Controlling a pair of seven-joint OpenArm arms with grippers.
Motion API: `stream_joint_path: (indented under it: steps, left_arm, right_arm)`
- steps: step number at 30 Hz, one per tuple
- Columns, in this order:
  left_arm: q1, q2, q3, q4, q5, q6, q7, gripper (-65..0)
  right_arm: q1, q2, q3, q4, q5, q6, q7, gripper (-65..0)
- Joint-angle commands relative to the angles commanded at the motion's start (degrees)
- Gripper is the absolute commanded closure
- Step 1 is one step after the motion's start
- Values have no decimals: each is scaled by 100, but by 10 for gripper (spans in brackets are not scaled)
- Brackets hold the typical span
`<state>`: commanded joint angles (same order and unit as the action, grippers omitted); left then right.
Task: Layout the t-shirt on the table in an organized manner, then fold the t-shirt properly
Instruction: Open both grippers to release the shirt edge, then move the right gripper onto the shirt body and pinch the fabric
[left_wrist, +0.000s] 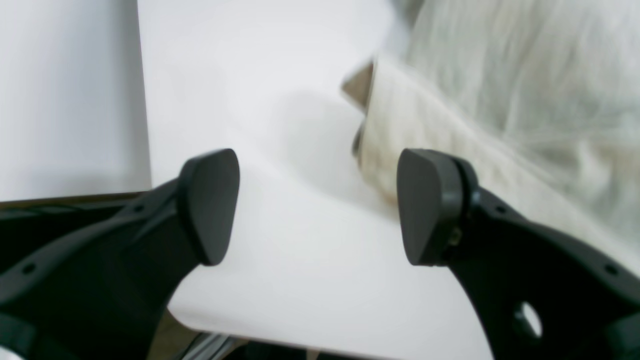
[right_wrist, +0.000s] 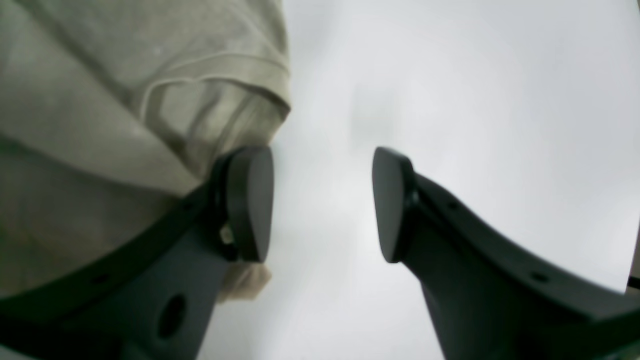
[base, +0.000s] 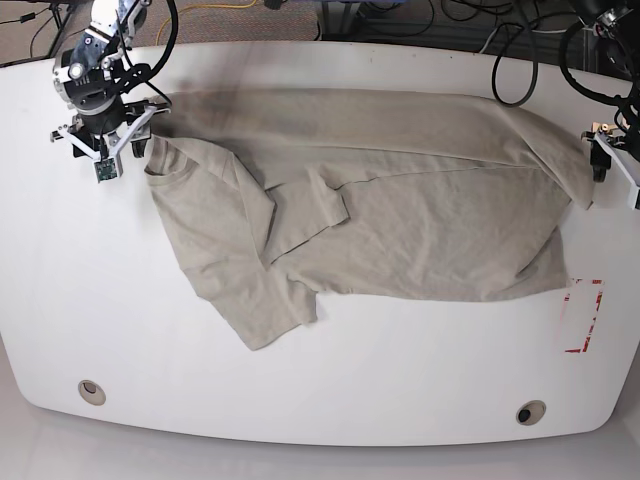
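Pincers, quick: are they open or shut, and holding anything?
Left pincer: open, holding nothing, beside the t-shirt.
Right pincer: open, holding nothing.

Bright even light; both wrist views blurred, perhaps motion; base view sharp, soft shadows.

Base view: high overhead, looking down on the whole bench (base: 330, 400), far off. Left wrist view: close, low behind its jaws, looking out between them over the bench; t-shirt (left_wrist: 525, 90) edge beyond and right of the jaws. Right wrist view: equally close; cloth left of the jaws. All three views share t-shirt and bench.
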<state>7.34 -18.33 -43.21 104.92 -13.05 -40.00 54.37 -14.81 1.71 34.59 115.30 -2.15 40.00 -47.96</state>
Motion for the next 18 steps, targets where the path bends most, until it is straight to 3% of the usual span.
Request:
stream_joint_path:
  steps: [6,13,18]
  left_arm:
    - [-404,44,404,-563,105,0,-18,-447]
    - [-659,53,615,-1301,501,0,-26,-447]
    - [-536,26,607,-1530,519,0,-35,-446]
  right_arm:
    - [70,-9,-457,0,0,0,0,-306]
    - [185,-9,-563,-35,9,0,0,-306]
    - [316,-18,-563,-53,26,0,0,-306]
